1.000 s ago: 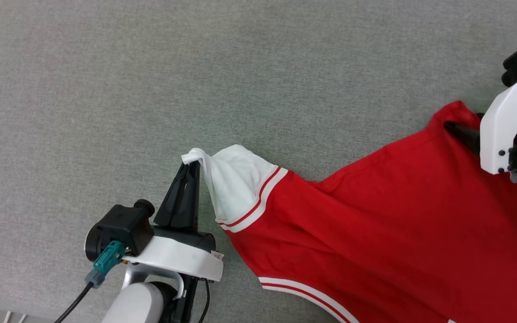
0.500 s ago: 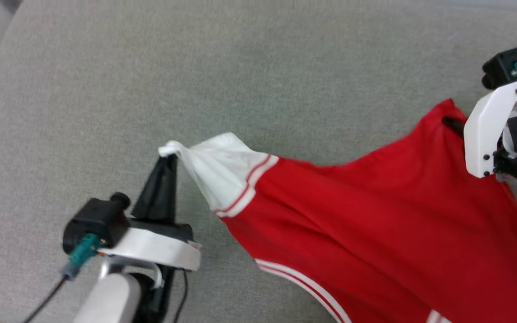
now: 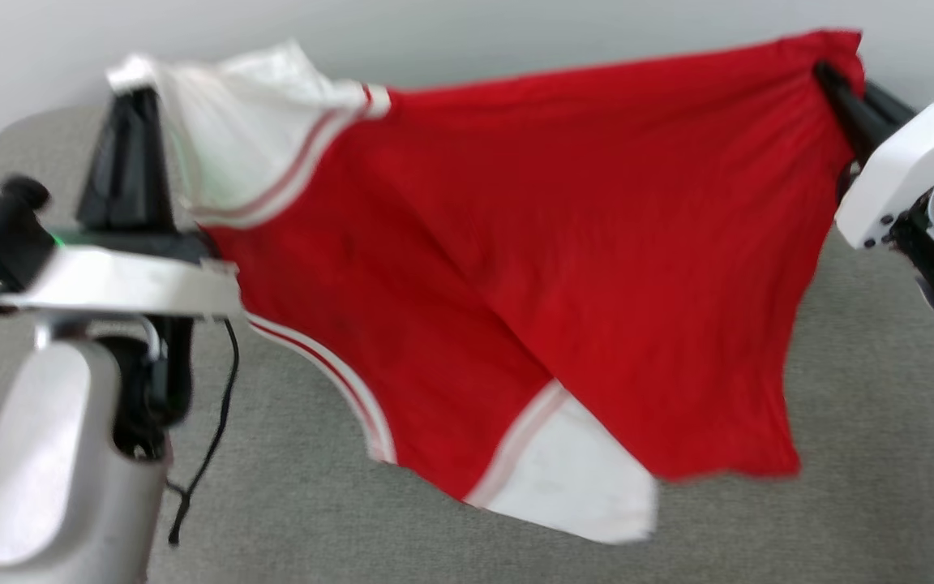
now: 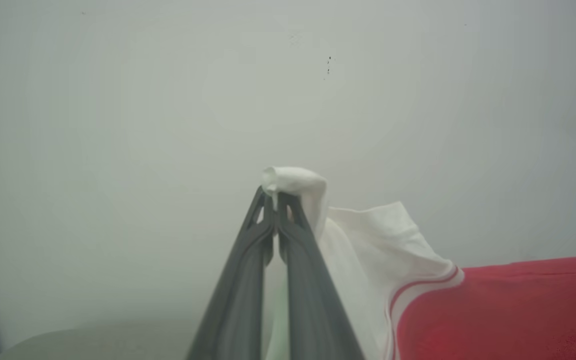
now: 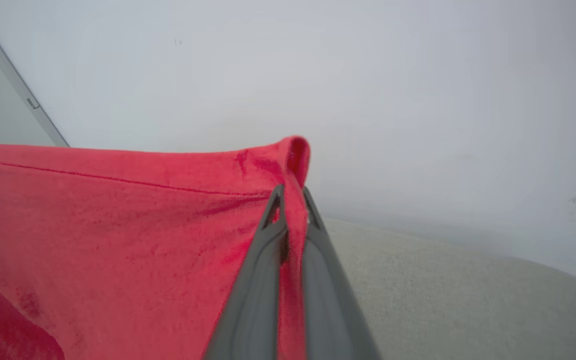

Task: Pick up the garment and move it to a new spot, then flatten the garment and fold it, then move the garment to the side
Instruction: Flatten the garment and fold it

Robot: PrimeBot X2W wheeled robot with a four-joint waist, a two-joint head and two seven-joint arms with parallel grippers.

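The red garment hangs in the air, stretched between both grippers, with its plain red side toward the head camera; no lettering shows. My left gripper is shut on the tip of one white sleeve, high at the left. At the upper right my right gripper is shut on a red corner of the cloth. The other white sleeve dangles at the bottom above the grey surface.
The grey fabric surface spreads below the hanging garment. A pale wall stands close behind it. A black cable hangs from my left arm.
Both grippers have risen, lifting the garment off the grey surface until it hangs spread before the wall. The head camera has tilted up, bringing the wall into view.
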